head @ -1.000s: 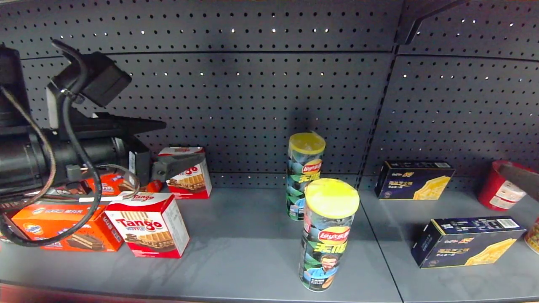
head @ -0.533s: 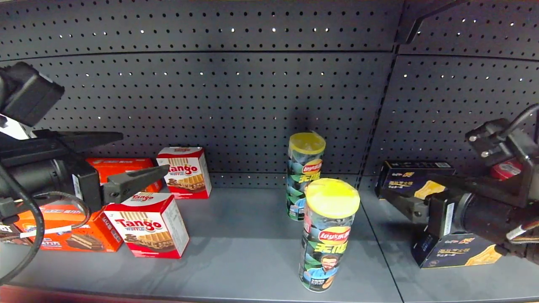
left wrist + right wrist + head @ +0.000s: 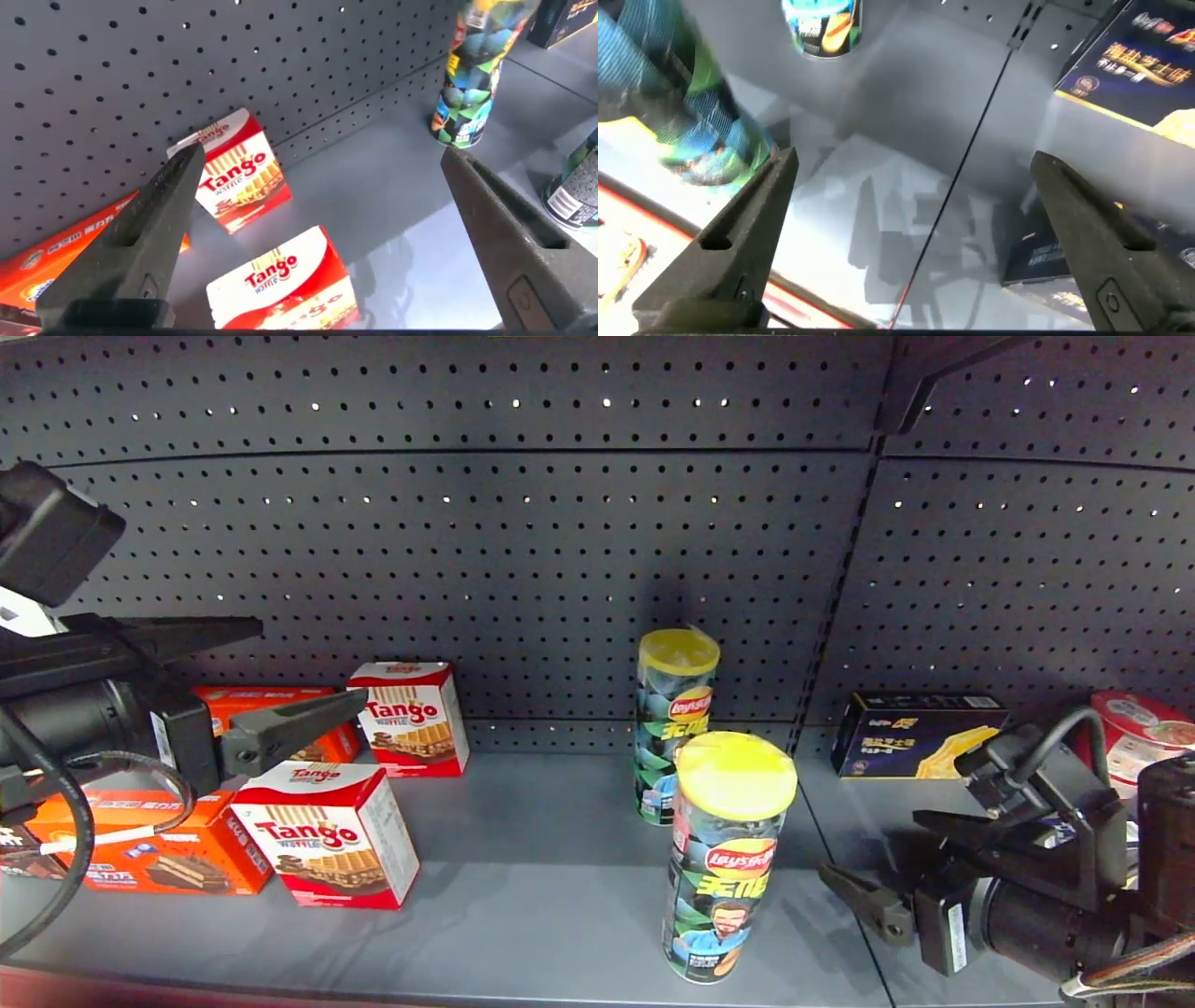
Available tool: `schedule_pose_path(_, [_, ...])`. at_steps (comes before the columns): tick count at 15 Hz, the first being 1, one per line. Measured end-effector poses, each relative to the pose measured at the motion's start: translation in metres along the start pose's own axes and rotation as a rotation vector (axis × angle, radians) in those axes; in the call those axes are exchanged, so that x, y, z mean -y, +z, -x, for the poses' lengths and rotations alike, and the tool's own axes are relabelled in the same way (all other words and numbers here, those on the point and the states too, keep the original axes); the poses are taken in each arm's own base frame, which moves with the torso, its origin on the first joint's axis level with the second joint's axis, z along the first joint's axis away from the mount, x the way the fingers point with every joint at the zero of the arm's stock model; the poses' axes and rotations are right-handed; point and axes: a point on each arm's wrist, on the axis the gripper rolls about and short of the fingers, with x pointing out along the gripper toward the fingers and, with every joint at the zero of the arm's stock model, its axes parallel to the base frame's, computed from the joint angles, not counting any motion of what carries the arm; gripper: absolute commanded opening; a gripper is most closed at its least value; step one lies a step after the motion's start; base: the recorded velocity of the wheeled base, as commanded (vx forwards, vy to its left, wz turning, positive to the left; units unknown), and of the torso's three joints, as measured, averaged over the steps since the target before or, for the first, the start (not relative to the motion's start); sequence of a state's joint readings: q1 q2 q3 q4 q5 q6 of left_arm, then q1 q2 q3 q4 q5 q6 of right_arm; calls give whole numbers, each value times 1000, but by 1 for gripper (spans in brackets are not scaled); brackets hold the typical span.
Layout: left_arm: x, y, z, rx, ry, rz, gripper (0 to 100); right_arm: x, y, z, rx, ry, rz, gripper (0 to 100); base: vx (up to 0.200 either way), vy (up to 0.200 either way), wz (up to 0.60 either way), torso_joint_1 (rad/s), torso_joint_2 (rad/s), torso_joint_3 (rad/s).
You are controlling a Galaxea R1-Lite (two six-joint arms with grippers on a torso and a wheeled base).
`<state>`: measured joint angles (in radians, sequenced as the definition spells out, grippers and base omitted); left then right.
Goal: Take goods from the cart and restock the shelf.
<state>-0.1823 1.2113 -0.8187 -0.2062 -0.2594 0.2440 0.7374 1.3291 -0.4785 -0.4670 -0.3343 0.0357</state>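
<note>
A dark grey metal shelf [image 3: 541, 877] with a perforated back panel [image 3: 523, 541] holds everything; a seam [image 3: 822, 821] divides its surface into a left and a right section. On the left section, a front wafer box [image 3: 327, 835] stands near the edge and a rear wafer box [image 3: 411, 717] stands against the back panel. Left of these lie a front orange box [image 3: 159, 859] and a rear orange box [image 3: 252, 697]. Close to the seam two yellow-lidded chip cans stand upright, the front can [image 3: 728, 868] ahead of the rear can [image 3: 674, 723]. On the right section a dark blue box [image 3: 920, 733] sits at the back, with a red-and-white bowl [image 3: 1134, 728] near it
</note>
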Motion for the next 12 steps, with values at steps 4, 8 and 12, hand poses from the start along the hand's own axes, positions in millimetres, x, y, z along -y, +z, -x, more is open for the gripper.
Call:
schedule_pose_path(4, [0, -3, -2, -15, 0, 4, 100, 0, -4, 0, -12, 6, 4, 100, 0, 0, 0, 0, 0, 0])
schedule_pose_path(8, [-1, -2, -4, -16, 4, 4, 100, -5, -9, -4, -42, 27, 22, 100, 0, 0, 0, 0, 0, 0])
schedule_pose_path(12, [-3, -2, -6, -19, 9, 4, 100, -15, -13, -13, -75, 51, 50, 100, 0, 0, 0, 0, 0, 0])
